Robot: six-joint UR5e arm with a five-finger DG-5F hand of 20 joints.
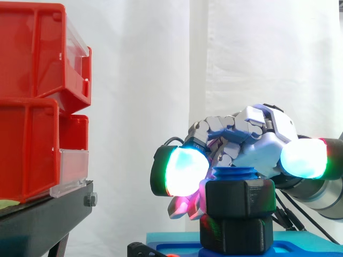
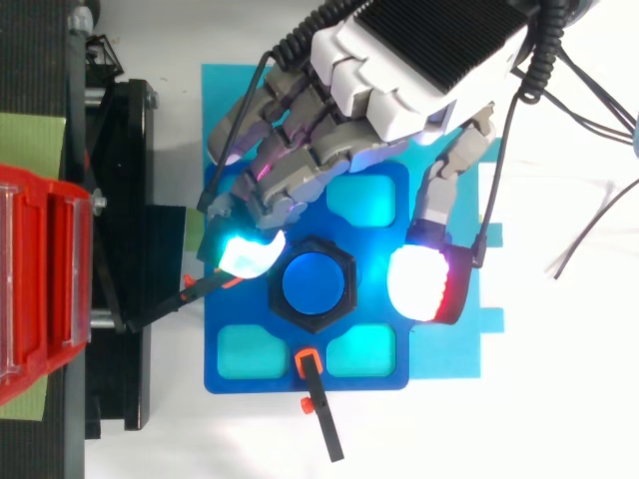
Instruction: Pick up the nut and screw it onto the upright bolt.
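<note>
The arm (image 1: 328, 199) reaches in low from the right, the hand (image 2: 399, 70) palm down, its fingers (image 2: 290, 170) loosely bent and the thumb (image 2: 439, 200) spread well apart from them

Lower bolt (image 2: 313, 282) buried within nut (image 1: 240, 199); red bins (image 1: 32, 96) cropped at left edge.

Black hexagonal plastic nut (image 2: 313, 246) sits on upright blue threaded bolt (image 2: 313, 282), just ahead of the hand (image 2: 419, 60), between finger pad (image 2: 245, 251) and thumb pad (image 2: 424, 282). Bolt stands on blue square base plate (image 2: 379, 384) below the hand. Stacked red plastic bins (image 1: 32, 107) on black metal stand (image 1: 43, 214), well beyond the fingertips.
</note>
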